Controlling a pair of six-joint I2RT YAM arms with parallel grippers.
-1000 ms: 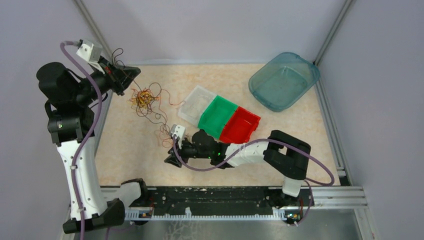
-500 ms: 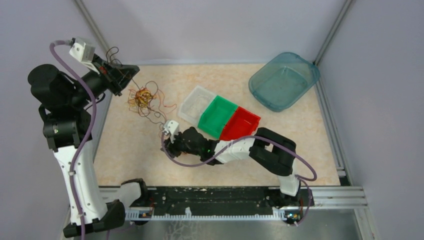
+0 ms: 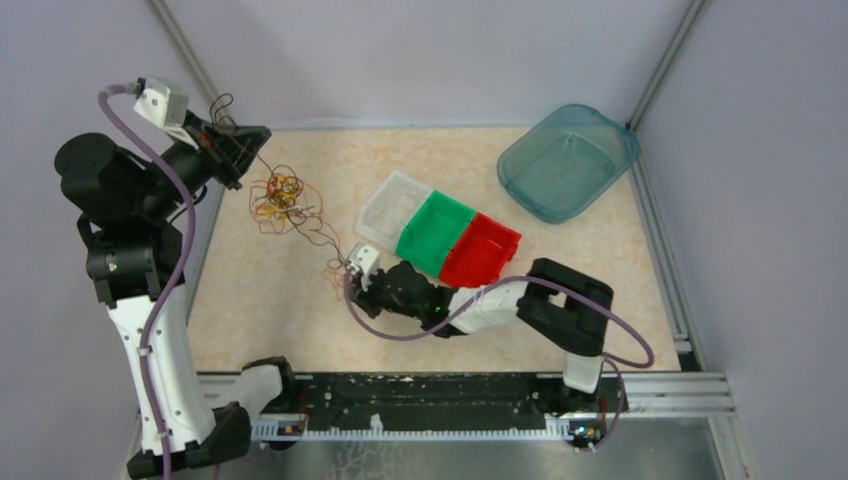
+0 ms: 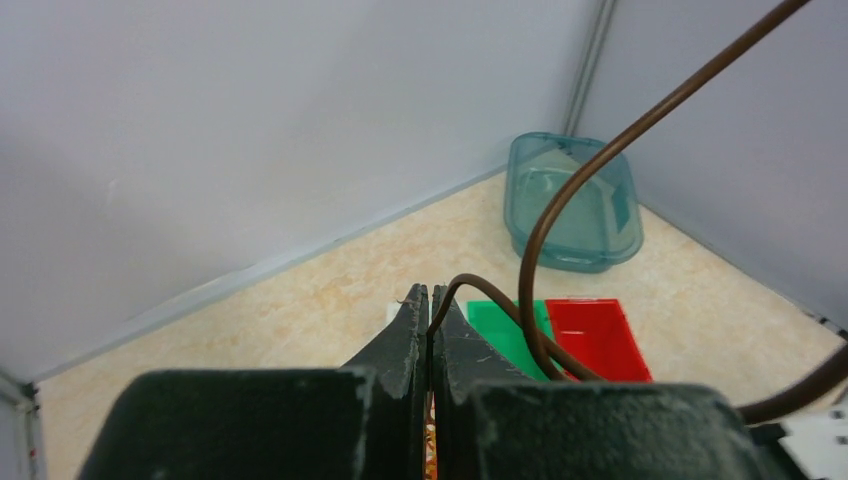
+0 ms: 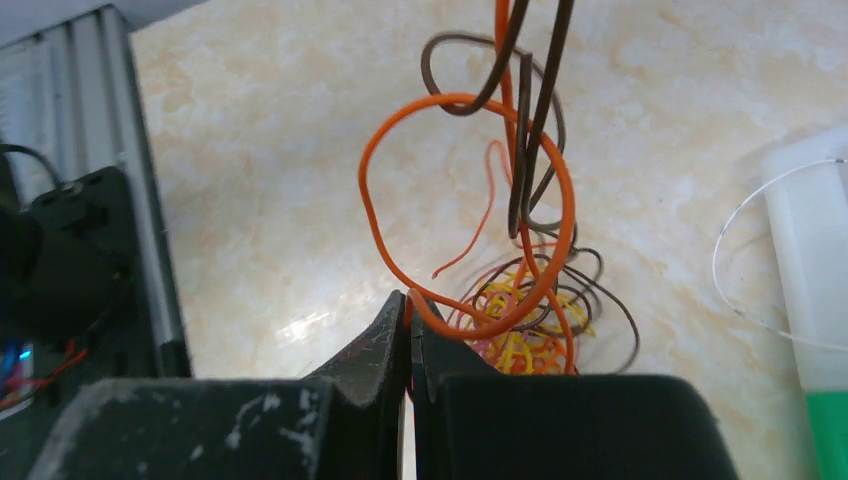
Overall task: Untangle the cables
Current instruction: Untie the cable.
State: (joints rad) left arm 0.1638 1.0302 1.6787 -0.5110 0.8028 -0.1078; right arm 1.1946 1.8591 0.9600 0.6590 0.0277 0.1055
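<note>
The cables form a small tangle of orange, yellow, red and brown loops hanging at the far left of the table. My left gripper is raised above and left of the tangle, shut on a brown cable that curls out from between its tips. My right gripper sits low near the table's middle, shut on an orange cable pinched at its tips. Beyond them the orange loop runs up through brown strands, with the tangle behind it.
A clear bin, a green bin and a red bin stand in a row right of the tangle. A teal tub sits at the far right corner. Walls close in the left and back.
My right gripper has closed on the orange cable and shifted slightly right. The left gripper has stayed shut, moving up and left early on; the tangle has shifted with it.
</note>
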